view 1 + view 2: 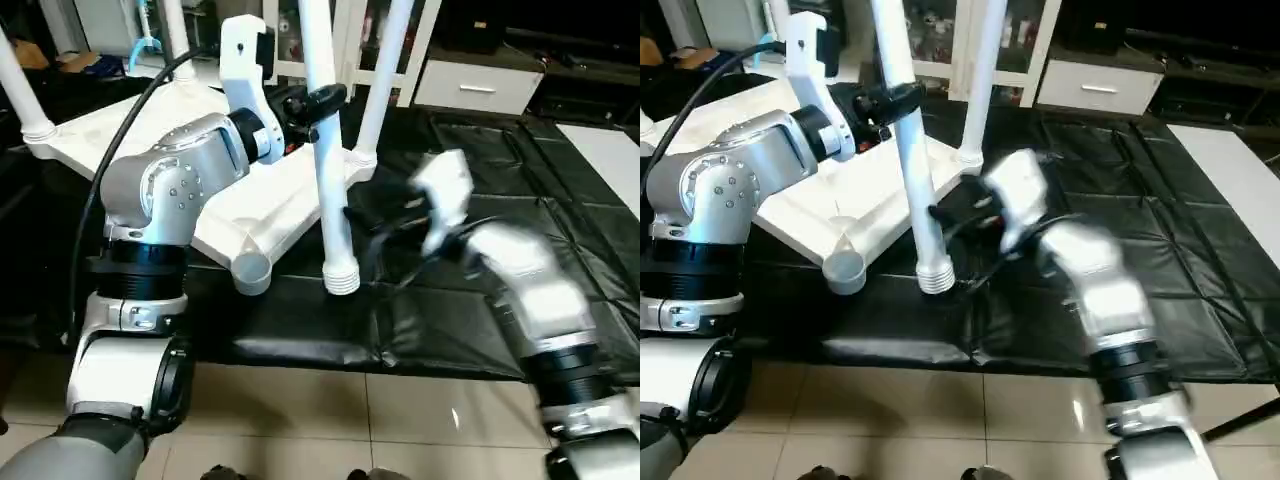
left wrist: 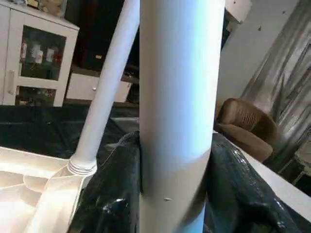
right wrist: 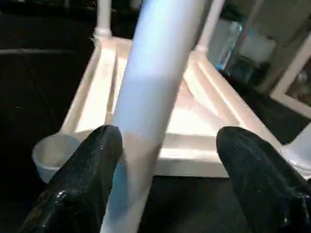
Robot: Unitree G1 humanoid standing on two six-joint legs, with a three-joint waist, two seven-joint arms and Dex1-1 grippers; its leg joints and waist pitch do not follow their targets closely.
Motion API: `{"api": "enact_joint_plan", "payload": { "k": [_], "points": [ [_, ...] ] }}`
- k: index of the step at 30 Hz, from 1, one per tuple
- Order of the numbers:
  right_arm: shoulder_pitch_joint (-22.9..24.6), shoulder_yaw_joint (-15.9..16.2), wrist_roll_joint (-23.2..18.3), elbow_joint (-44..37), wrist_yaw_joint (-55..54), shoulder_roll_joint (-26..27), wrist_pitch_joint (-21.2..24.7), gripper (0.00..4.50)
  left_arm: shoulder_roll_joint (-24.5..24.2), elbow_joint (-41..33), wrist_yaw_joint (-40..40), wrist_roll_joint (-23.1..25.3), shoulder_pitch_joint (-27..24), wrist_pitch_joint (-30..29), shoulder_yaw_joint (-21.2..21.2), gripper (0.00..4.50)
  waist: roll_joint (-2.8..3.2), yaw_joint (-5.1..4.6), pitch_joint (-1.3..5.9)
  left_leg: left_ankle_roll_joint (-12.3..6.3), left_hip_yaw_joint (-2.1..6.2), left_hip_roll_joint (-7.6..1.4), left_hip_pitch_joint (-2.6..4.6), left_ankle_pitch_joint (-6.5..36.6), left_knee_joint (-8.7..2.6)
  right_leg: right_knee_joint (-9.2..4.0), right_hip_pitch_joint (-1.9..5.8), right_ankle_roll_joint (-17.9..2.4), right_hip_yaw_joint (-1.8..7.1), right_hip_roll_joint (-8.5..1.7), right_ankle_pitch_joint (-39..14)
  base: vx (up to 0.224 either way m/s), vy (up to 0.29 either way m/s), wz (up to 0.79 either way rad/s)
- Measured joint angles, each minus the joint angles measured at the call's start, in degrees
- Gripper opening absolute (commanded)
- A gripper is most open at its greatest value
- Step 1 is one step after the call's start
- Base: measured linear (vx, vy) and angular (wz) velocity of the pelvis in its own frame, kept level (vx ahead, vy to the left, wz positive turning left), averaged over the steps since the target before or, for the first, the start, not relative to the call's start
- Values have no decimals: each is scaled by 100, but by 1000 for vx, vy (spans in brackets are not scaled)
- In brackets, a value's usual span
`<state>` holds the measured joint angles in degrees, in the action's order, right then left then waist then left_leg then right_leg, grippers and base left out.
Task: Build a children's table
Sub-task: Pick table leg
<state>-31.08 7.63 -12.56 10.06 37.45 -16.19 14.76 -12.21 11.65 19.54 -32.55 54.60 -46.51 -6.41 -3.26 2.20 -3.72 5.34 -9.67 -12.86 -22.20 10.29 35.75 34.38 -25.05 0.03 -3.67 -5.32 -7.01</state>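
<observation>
At the near corner of the tabletop: one empty socket [image 1: 252, 268] stands open, and the loose leg's [image 1: 328, 170] ringed foot end [image 1: 342, 278] hangs just beside it, toward the robot's right, over the black-covered work surface [image 1: 500, 250]
Key relation: the leg's end must shift toward the robot's left to come over the socket; the two are near but apart, and not yet lined up
Long axis of the leg: near upright, leaning slightly, ringed end down, upper end running out of the head views at the top
Tabletop [image 1: 180, 130]: lies underside up on the work surface, ahead and to the robot's left, ribs facing upward
Left gripper [image 1: 312, 108]: closed round the loose leg partway up its length; in the left wrist view the black fingers [image 2: 116, 194] press against both sides of the tube
Right gripper [image 3: 165, 160]: jaws spread wide, the leg's lower part standing between them, nearer one finger [image 3: 92, 170] than the other; I judge it has no grip
Nearer arm: both reach the leg; the right gripper is lower and closer to the socket, but only the left carries the leg
Count, legs: four in all, I judge: three standing in corner sockets, one loose
Count, sockets still empty: one seen
Count, grippers: two
Step in hand, my reading: seating the last leg
</observation>
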Motion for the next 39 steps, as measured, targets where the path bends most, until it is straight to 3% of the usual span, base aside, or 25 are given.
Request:
{"api": "enact_joint_plan", "payload": {
  "k": [5, 8, 9, 15, 25, 28, 30, 33, 34, 39],
  "points": [
    [-50, 100, 383, 316, -579, 409, -131, 344, 4, 28, -94, 117, 5, 1, -45, 162, 1, -43, 0, 0, 0, 0, 2, 0, -1, 1, -2, 16, 1, 1, -10, 0, 0, 0],
    [-94, 106, 363, 563, -687, 591, -45, 344, 76, 45, -109, 86, 7, 0, -50, 162, 0, -42, 0, 0, 1, 0, 2, 0, -1, 1, 0, 16, 1, 1, -10, 0, 0, 0],
    [-134, 107, 342, 622, -686, 637, 20, 316, 97, 44, -109, 70, 16, -1, -50, 162, 1, -38, 0, 0, 1, 0, 2, 0, -1, 1, 0, 15, 1, 2, -9, 0, 0, 0],
    [-228, 88, -28, 655, -227, 568, 527, 275, 102, 32, -89, 66, 37, -60, -53, 162, 0, -31, 0, 0, 1, 0, 4, 0, -1, 1, 4, -7, 2, 1, 4, 0, 0, 0],
    [-230, 38, -41, 727, 4, 416, 534, 189, 111, -33, 2, 33, 40, -115, -47, 162, -2, -34, -1, 0, 0, 0, 4, 0, -1, 1, 3, -15, 2, 1, 10, 0, 0, 0],
    [-244, -25, -132, 727, 129, 403, 641, 184, 79, -33, 15, 40, 40, -100, -13, 162, -2, -35, -1, 0, 0, -1, 4, 0, -1, 1, 3, -15, 2, 1, 10, 0, 0, 0],
    [-250, -46, -257, 726, 247, 373, 741, 182, 57, -34, 41, 81, 41, -87, 22, 231, -2, -32, -1, 0, 0, 0, 4, 0, -1, 1, 3, -15, 2, 1, 10, 0, 0, 0],
    [-251, -91, -501, 707, 570, 245, 901, 181, -46, -37, 195, 96, 40, -81, 23, 238, -2, -31, -1, 0, 0, 0, 4, 0, -1, 1, 3, -16, 2, 1, 10, 0, 0, 0],
    [-251, -195, -705, 664, 813, 122, 1058, 181, -93, -75, 356, 71, 38, -92, 23, 267, -2, -18, -1, 0, 0, -1, 3, 0, -1, 1, 3, -16, 1, 1, 10, 0, 0, 0],
    [-311, -508, -1490, 407, 1804, -334, 1769, 181, -186, -339, 1017, -182, -77, -87, 95, 306, -2, -11, -1, -1, -2, 0, 7, 0, -1, 1, 7, -18, 3, 0, 11, 0, 0, 0]
  ]
}}
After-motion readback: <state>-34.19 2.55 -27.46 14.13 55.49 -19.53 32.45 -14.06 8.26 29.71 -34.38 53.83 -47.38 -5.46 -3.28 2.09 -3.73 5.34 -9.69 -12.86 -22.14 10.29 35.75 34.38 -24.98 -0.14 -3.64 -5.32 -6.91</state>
